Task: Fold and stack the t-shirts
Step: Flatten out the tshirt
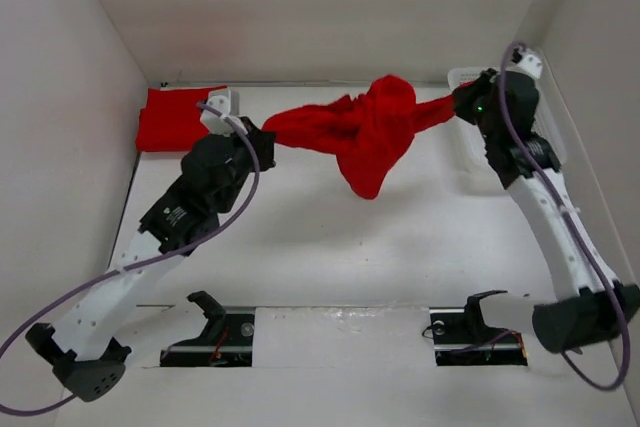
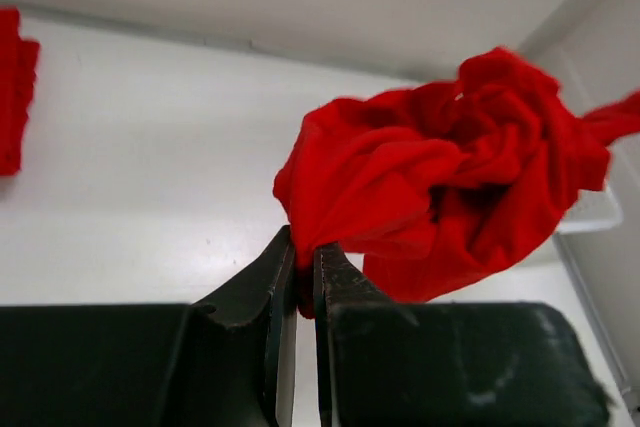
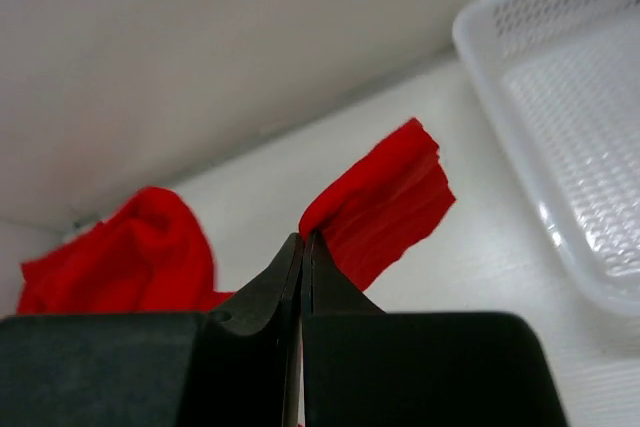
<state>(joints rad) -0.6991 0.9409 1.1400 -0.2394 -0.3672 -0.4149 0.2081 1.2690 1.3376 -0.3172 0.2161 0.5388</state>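
1. Red fabric is clamped in my left tool: its two fingers are pressed nearly together on a bunched edge of the t-shirt.
2. My right tool is likewise clenched on the same t-shirt, pinching a pleated end that sticks up past the fingertips.
3. Between both tools the t-shirt hangs as a twisted, crumpled lump, strung across the far half of the tabletop and thickest about midway along the far edge. I cannot tell whether its lowest tip touches the surface.
4. Also red, a folded t-shirt lies flat in the far left corner, just beyond my left tool.
5. Beside my right tool, a white mesh basket sits at the far right corner.
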